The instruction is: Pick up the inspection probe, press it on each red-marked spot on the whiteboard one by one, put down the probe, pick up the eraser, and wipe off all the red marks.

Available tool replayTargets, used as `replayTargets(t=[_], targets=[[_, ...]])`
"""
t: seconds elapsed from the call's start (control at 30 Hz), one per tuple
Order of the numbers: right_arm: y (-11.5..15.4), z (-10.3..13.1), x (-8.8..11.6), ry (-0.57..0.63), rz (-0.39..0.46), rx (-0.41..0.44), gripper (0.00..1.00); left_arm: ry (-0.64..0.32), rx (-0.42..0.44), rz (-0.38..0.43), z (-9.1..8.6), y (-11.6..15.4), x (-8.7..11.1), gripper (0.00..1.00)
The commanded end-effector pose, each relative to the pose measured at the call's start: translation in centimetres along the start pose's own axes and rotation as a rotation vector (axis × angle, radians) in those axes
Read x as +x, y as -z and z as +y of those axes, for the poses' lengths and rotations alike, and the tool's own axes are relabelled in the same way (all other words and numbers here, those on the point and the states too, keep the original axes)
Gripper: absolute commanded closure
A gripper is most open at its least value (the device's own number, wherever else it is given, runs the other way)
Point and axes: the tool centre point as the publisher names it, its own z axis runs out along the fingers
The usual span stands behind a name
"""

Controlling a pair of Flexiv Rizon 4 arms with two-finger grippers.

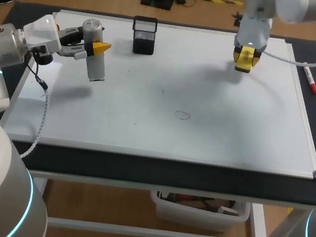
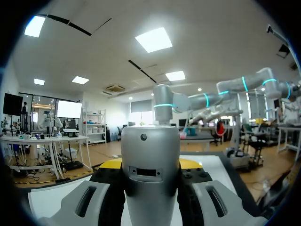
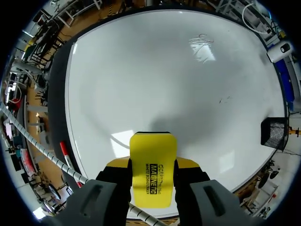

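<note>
My left gripper (image 1: pixel 97 49) hovers over the whiteboard's (image 1: pixel 203 131) far left part, shut on the inspection probe (image 1: pixel 95 56), a silver-white cylinder hanging tilted above the board. In the left wrist view the probe (image 2: pixel 150 174) fills the gap between the fingers. My right gripper (image 1: pixel 244 59) is above the far right part of the board, shut on the yellow eraser (image 1: pixel 245 57). The eraser (image 3: pixel 151 172) sits clamped between that gripper's fingers, above the white surface (image 3: pixel 164 80). Only a faint thin ring (image 1: pixel 182 115) and a tiny speck (image 1: pixel 163 91) show on the board.
A black mesh pen holder (image 1: pixel 144 35) stands at the board's far edge, between the two grippers. A red marker (image 1: pixel 310 80) lies on the dark mat just off the board's right edge. A cable hangs from my left arm along the board's left edge.
</note>
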Motion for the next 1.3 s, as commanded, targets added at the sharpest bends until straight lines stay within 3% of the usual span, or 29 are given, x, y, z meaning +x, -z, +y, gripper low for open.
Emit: replayTargets(t=[0.03, 0.33, 0.47, 0.7, 0.87, 1.3], targets=[[0.2, 0.0, 0.2, 0.004, 0.002, 0.000, 1.00, -0.003, 0.005, 0.000, 0.0, 0.0, 0.0, 1.00], [0.2, 0.0, 0.2, 0.004, 0.002, 0.000, 1.00, -0.006, 0.004, 0.006, -0.2, -0.2, 0.0, 1.00], [0.2, 0.0, 0.2, 0.004, 0.002, 0.000, 1.00, -0.014, 0.011, 0.044, -0.7, -1.3, 1.2, 1.00], [0.2, 0.0, 0.2, 0.004, 0.002, 0.000, 1.00, -0.018, 0.052, 0.117, -0.7, -3.6, 4.9, 1.00], [0.2, 0.0, 0.2, 0.004, 0.002, 0.000, 1.00, -0.004, 0.031, 0.197, -0.2, -5.5, 7.9, 1.00], [0.2, 0.0, 0.2, 0.004, 0.002, 0.000, 1.00, 0.074, 0.074, 0.461, 1.0, -10.9, 13.7, 1.00]])
